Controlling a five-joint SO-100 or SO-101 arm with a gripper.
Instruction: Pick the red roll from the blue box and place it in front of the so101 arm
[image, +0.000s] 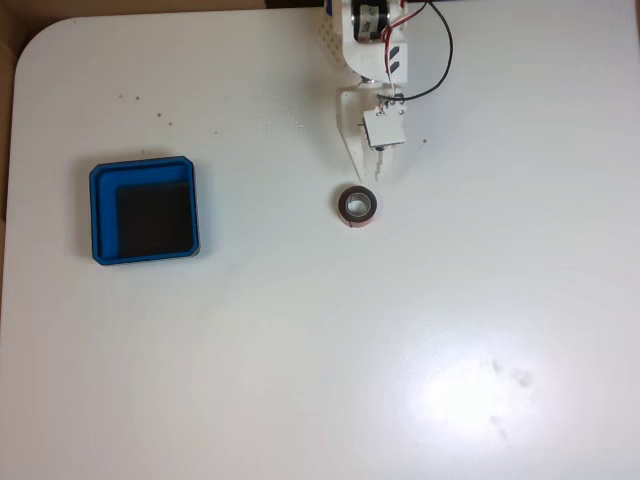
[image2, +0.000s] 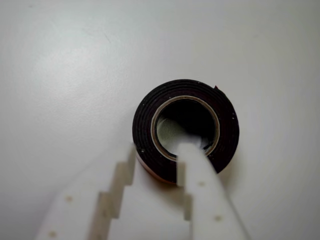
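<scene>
1. Red roll (image: 358, 206): ring of tape lying flat on the white table (image: 300, 350), dark top face, pale inner core; just below the so101 arm (image: 372, 60).
2. Gripper (image2: 155, 152): jaws parted, straddling the roll's near wall, gripping nothing.
3. Blue box (image: 96, 215): well apart at left, black floor.

No legible text, labels, brands or numbers in either view. Closest thing to a marking: two short black slanted stripes on the white so101 arm (image: 385, 60) at about 12 o'clock in the fixed view, not characters. Red roll (image2: 186, 131) and blue box (image: 143, 172) carry no print
</scene>
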